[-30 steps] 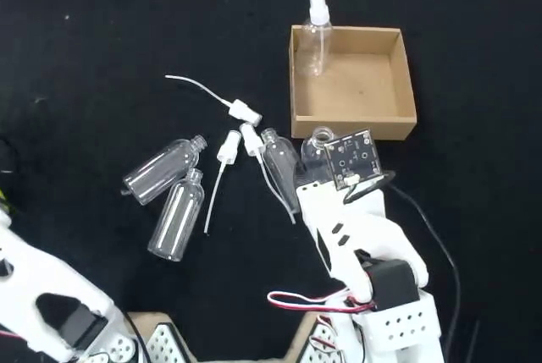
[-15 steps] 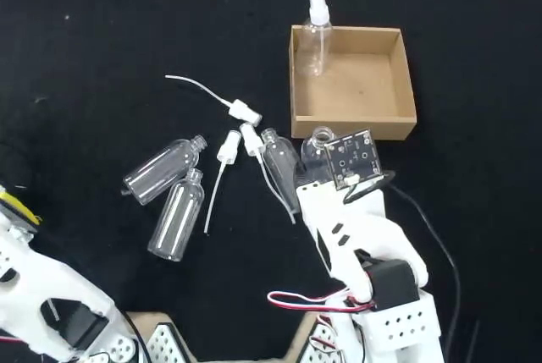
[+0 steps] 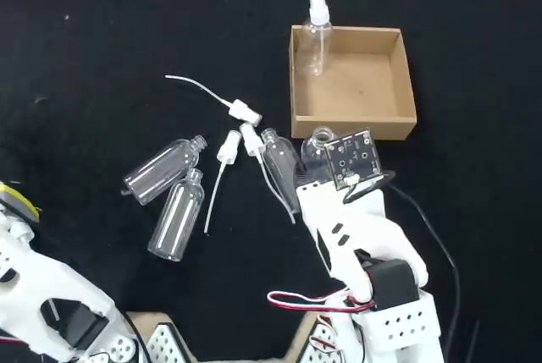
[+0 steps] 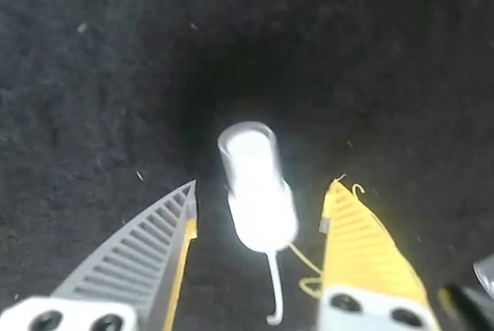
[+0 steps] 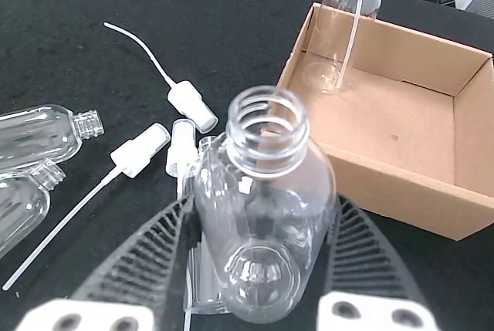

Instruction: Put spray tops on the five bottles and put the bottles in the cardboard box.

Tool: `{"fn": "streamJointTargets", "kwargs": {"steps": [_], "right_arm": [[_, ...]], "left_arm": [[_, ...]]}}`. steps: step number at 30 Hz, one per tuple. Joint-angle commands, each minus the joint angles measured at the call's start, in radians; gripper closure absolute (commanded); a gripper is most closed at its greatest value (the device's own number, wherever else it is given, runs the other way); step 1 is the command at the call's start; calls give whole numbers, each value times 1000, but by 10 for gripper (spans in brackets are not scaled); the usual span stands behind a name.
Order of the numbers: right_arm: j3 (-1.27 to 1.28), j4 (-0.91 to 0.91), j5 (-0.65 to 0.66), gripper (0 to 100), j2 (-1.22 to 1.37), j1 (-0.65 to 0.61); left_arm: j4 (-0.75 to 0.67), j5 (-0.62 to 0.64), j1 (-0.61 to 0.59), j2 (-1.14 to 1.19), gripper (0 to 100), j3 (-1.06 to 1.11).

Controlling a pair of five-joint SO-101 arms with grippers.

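Just in front of the cardboard box [image 3: 353, 129], the right gripper [image 5: 264, 206] is clamped around an uncapped clear bottle [image 5: 262, 138], held upright with its neck open, while one capped bottle [image 3: 315, 37] already stands in the box's far corner. Over the black cloth [image 4: 93, 53], the left gripper [image 4: 262, 192] hangs with its jaws wide apart on either side of a blurred white piece that looks like a spray top [image 4: 251, 153]. The step in hand is capping a second bottle. Next, I judge, the left jaws must close on that top and thread its tube into the held neck.
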Motion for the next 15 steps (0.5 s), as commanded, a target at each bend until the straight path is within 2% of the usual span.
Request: {"fn": "streamJointTargets", "kwargs": {"steps": [1, 10, 15], "right_arm": [[-7, 5, 3, 822, -2, -6], [-7, 5, 3, 822, -2, -6], [-7, 5, 3, 822, -2, -6]], "left_arm": [[-100, 32, -36, -75, 751, 73], [-110, 58, -27, -75, 752, 101], [-110, 60, -21, -77, 788, 101]]}}
